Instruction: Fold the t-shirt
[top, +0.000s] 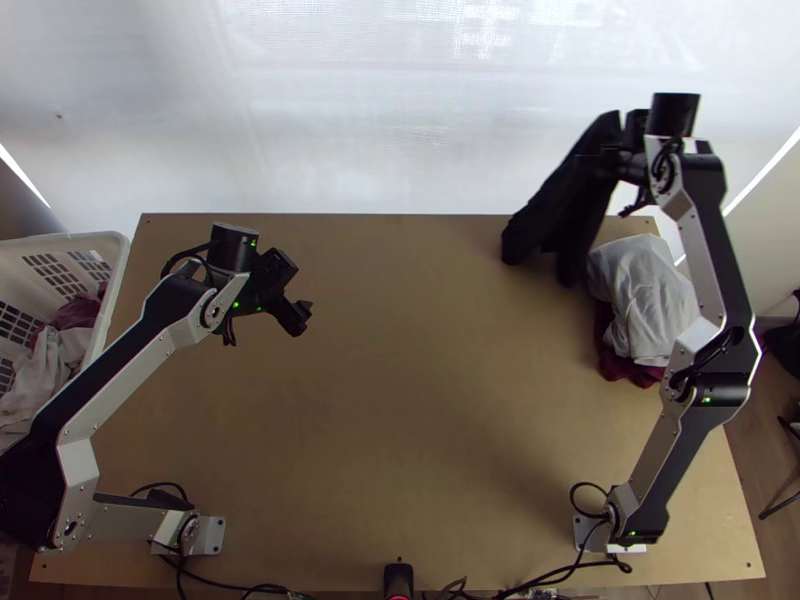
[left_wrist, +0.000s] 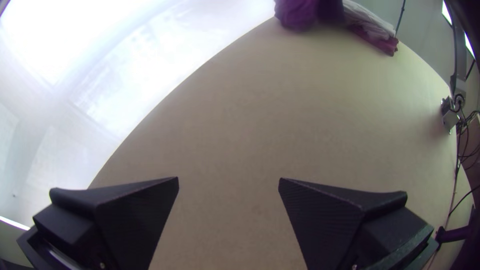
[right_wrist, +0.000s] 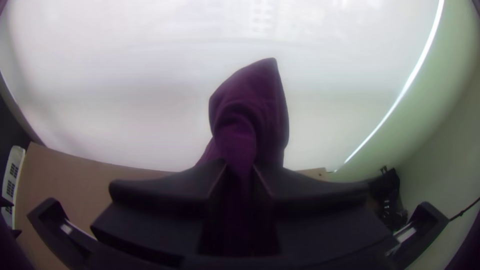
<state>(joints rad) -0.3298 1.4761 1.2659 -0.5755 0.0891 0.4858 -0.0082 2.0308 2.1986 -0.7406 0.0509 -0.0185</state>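
Well, from where I'm standing, the white laundry basket (top: 112, 285) is just beside the light wooden counter (top: 400, 400), with slots through its walls. In it I can see crumpled clothes, pale cloth (top: 55, 365) lying against a dark reddish piece (top: 78, 312), both loosely heaped.

The left gripper (top: 300, 287) is the nearer of the two to that basket, hanging over the counter, its fingers spread wide apart with bare wood seen between them. The right gripper (top: 612, 155) is well apart from the basket, beyond the middle of the counter, and its fingers are pinching the dark purple t-shirt (top: 560, 205). So the shirt is held up well away from the basket, bunched where the fingers grip it, the rest drooping in long folds over the counter's far edge; whether its lower ends touch the wood, I can't tell.

Also across the counter from the basket, near the drooping shirt, lies a white cloth (top: 645, 300), rumpled, on top of a dark red one (top: 622, 368) that peeks out from under it.
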